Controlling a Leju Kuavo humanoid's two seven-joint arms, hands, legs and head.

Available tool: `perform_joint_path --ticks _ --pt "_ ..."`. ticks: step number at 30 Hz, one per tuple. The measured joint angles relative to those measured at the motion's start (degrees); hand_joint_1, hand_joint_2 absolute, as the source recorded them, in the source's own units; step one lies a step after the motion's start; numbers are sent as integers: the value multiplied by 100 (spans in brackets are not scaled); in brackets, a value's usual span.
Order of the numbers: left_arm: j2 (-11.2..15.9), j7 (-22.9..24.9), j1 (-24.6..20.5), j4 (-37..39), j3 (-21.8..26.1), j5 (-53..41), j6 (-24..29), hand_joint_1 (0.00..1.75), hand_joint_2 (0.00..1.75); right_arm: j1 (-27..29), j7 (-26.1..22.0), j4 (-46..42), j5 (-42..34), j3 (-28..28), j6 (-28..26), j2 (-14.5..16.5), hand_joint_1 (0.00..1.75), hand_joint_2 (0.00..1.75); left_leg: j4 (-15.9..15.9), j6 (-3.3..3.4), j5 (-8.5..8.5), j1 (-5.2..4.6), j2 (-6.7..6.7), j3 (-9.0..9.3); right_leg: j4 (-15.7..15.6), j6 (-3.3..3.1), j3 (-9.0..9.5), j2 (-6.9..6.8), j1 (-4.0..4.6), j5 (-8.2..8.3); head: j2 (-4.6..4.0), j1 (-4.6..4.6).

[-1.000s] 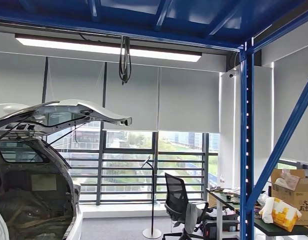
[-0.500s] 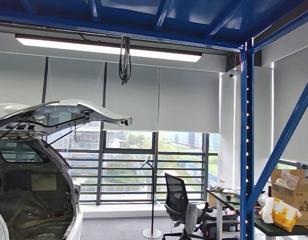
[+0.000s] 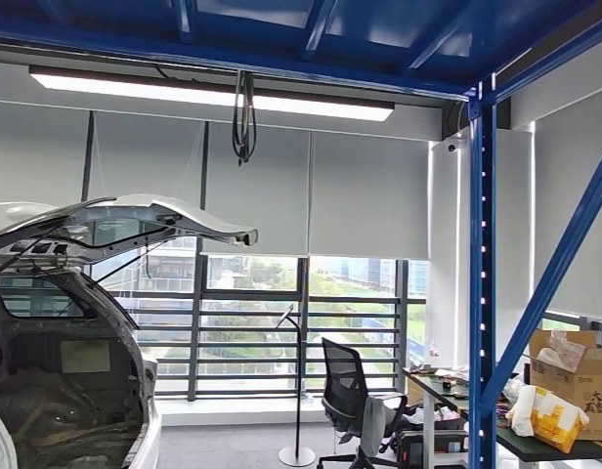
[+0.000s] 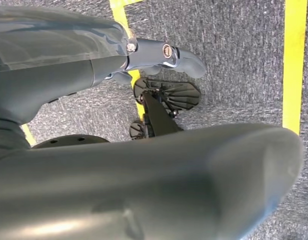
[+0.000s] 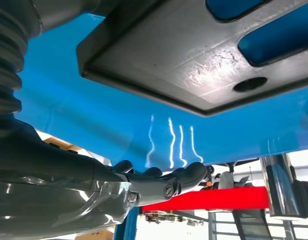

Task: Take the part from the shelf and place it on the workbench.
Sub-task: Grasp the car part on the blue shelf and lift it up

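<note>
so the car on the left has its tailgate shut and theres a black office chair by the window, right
Not quite. The tailgate of the car on the left is raised open, not shut; the head view shows it lifted above the bare boot opening. The black office chair does stand by the window.

White car [image 3: 69, 342] at left, tailgate [image 3: 136, 223] raised, boot open. Long ceiling light [image 3: 209, 94] lit under blue beams; black cable loop [image 3: 243, 117] hangs below it. Grey roller blinds [image 3: 357, 195] half down over windows, railing and greenery outside. Floor lamp [image 3: 298, 391] stands beside black office chair [image 3: 350, 401]. Blue upright post [image 3: 483, 293] at right. Cardboard box [image 3: 579, 376] and white-and-yellow bag [image 3: 548, 412] sit on dark counter [image 3: 534, 447]. Left wrist view: grey carpet [image 4: 239, 60], yellow floor stripes [image 4: 294, 65].
</note>
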Motion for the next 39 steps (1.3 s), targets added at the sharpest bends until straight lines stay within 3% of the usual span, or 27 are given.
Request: perform_joint_path --ticks 16,39 --pt "-30 84 -172 -2 -27 -95 -33 0 0 -529 4 1210 491 208 -138 430 0 175 0 0 0 0 1 0 2 0 -1 1 0 0 0 0" --pt "-223 40 -206 -2 -21 -68 -63 0 0 -1197 -303 2593 786 423 -116 1513 0 175 0 -1 1 0 1 0 6 0 -5 2 0 0 0 0"
